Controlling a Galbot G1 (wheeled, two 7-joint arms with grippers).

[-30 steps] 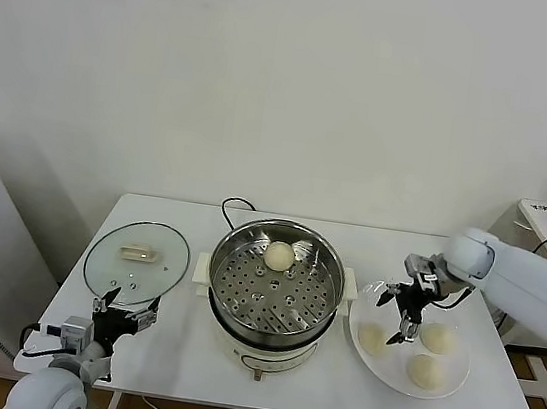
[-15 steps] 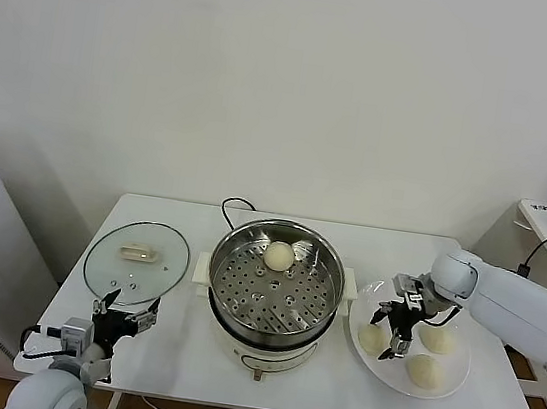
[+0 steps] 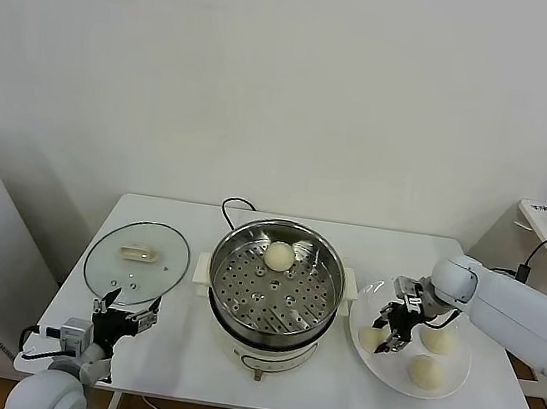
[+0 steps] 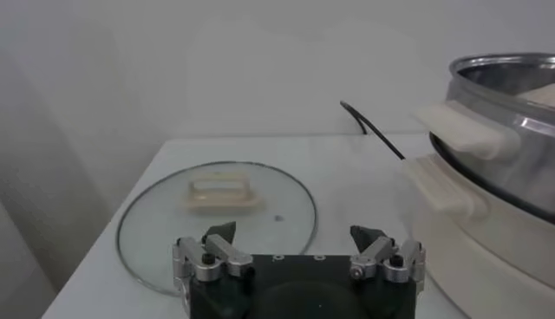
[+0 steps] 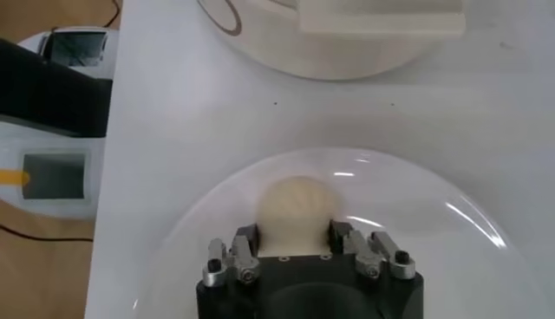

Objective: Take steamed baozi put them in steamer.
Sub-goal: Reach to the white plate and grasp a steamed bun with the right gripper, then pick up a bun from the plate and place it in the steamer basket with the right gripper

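Observation:
One baozi (image 3: 279, 256) lies on the perforated tray of the steamer (image 3: 267, 333) at the table's middle. Three baozi lie on the white plate (image 3: 446, 387) to its right: one at the left (image 3: 368, 338), two more further right (image 3: 438, 338) (image 3: 424, 371). My right gripper (image 3: 385, 341) is down on the plate, shut on the left baozi. In the right wrist view the fingers press both sides of that baozi (image 5: 297, 206), with the gripper (image 5: 294, 240) low over the plate (image 5: 195, 230). My left gripper (image 3: 124, 314) is open and empty, parked near the table's front left.
A round glass lid (image 3: 137, 259) with a beige handle lies flat left of the steamer; it also shows in the left wrist view (image 4: 217, 204) beyond the left gripper (image 4: 293, 236). The steamer's wall and handle (image 4: 494, 113) stand close beside it. A black cord runs behind the steamer.
My right gripper has moved down onto the plate and closed on the left baozi. The left arm has not moved.

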